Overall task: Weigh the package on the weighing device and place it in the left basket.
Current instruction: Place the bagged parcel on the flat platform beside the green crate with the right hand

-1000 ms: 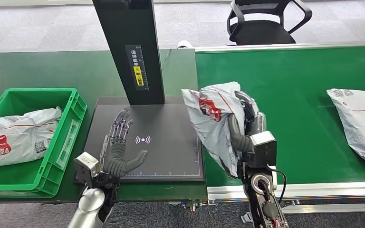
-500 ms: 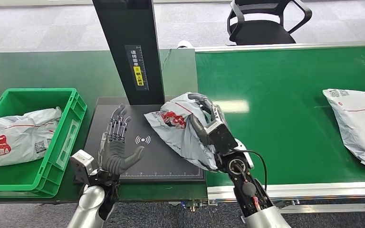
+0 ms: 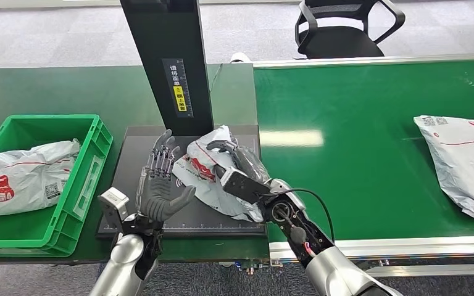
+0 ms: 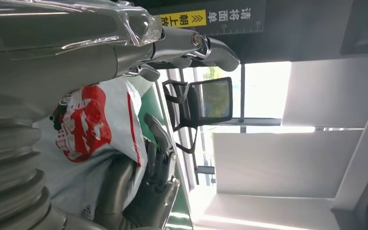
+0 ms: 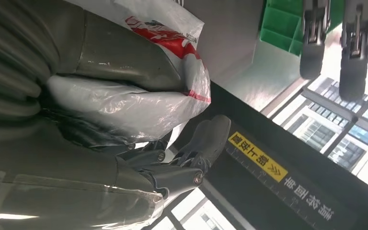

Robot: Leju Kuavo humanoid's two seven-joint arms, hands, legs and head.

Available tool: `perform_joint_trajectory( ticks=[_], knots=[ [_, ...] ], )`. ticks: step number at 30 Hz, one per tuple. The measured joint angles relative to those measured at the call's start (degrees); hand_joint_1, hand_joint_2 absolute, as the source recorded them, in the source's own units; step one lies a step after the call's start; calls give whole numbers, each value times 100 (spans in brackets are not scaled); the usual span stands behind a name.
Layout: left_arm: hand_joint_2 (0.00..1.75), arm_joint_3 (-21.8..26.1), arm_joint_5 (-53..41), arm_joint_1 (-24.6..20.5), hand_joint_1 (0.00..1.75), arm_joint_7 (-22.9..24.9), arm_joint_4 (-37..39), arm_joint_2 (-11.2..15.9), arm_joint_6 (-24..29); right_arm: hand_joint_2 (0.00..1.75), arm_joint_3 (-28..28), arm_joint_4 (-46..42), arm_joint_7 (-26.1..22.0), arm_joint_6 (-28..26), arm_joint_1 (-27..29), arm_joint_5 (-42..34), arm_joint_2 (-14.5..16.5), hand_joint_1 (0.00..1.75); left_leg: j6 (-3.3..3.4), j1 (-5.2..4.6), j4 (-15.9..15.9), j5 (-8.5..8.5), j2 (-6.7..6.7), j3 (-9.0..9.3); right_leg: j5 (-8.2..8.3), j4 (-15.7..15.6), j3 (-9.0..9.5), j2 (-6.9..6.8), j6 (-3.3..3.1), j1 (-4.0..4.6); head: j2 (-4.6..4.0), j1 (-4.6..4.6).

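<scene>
Right hand (image 3: 242, 174): fingers clamped around the grey package (image 3: 203, 169), held on the black weighing device (image 3: 129, 154), contact apparently made. Left hand (image 3: 159, 188): fingers spread, empty, just left of package. Green basket (image 3: 92, 161) at far left of bench.

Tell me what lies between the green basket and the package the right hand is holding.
In the head view, the open left hand hangs over the black weighing device, between the green basket and the package gripped by the right hand.
</scene>
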Motion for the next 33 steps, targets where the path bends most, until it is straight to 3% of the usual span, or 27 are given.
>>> perform_joint_trajectory(
  ticks=[9, 23, 33],
  knots=[
    [175, -69, 40, -112, 0, 0, 117, -8, -45, 175, 283, 228, 56, 54, -94, 209, 13, 175, 0, 0, 0, 0, 1, 3, 0, 0, 1, 1, 0, 0, 0, 1],
    [175, -228, 259, -285, 0, -11, 409, -9, -64, 175, 497, 286, -594, 19, -24, -24, 18, 175, 0, 0, 0, 0, 2, 4, 0, 0, 1, 1, 0, 0, 0, -1],
    [175, -292, 272, -291, 0, -20, 439, 19, -48, 175, 499, 281, -671, -128, 40, -32, -1, 175, 0, 0, 0, 0, 2, 4, 0, -1, 2, 1, 0, 0, 0, 1]
  ],
)
